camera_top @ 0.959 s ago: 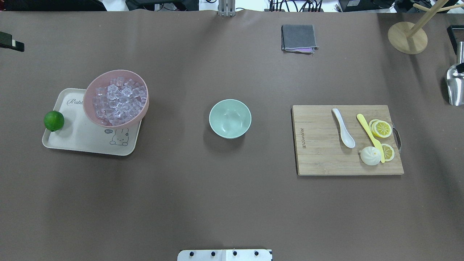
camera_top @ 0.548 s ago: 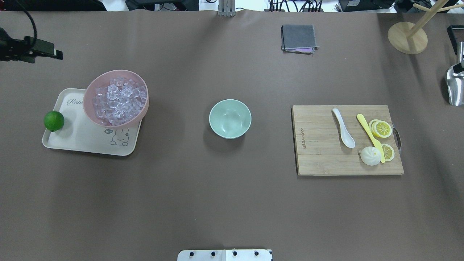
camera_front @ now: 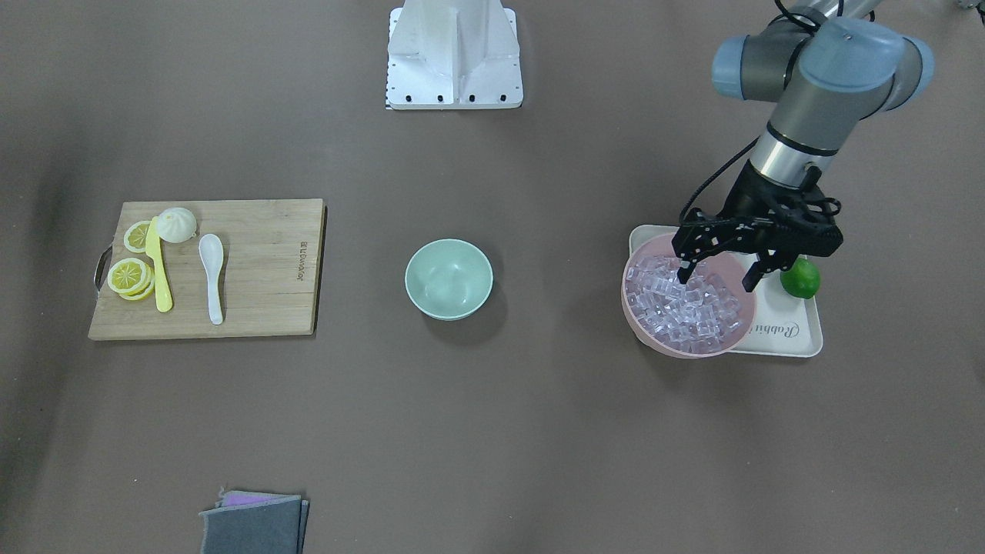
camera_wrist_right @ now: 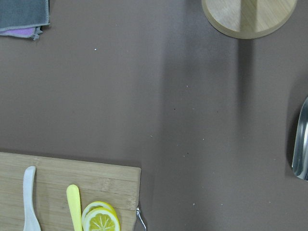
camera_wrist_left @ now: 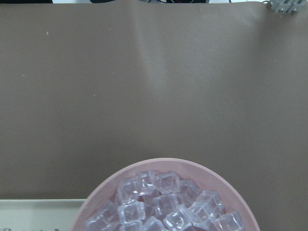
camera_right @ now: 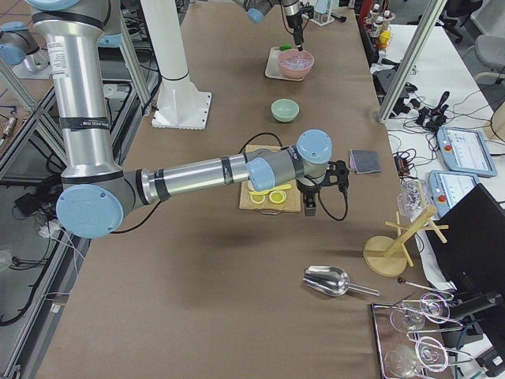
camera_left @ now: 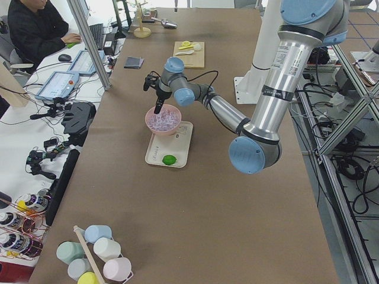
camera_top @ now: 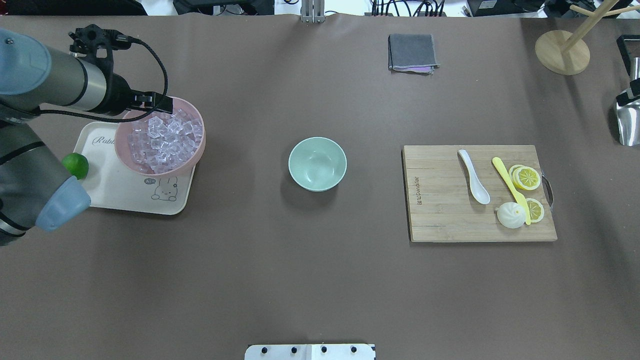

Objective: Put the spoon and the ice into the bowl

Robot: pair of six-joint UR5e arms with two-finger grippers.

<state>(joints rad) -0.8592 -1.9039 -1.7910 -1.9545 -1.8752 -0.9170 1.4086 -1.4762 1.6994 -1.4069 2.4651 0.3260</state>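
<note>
The white spoon lies on the wooden cutting board at the right, beside a yellow knife; it also shows in the front view. The mint-green bowl stands empty at the table's middle. The ice fills a pink bowl on a cream tray. My left gripper is open and empty, hanging just above the ice at the pink bowl's far edge. My right gripper hovers by the board's outer end, seen only from the side; it is open.
A green lime sits on the tray. Lemon slices and a white bun share the board. A folded grey cloth, a wooden stand base and a metal scoop lie at the far right.
My left arm has swung in from the left edge, and its gripper now hangs over the pink bowl of ice. The objects have not moved.
</note>
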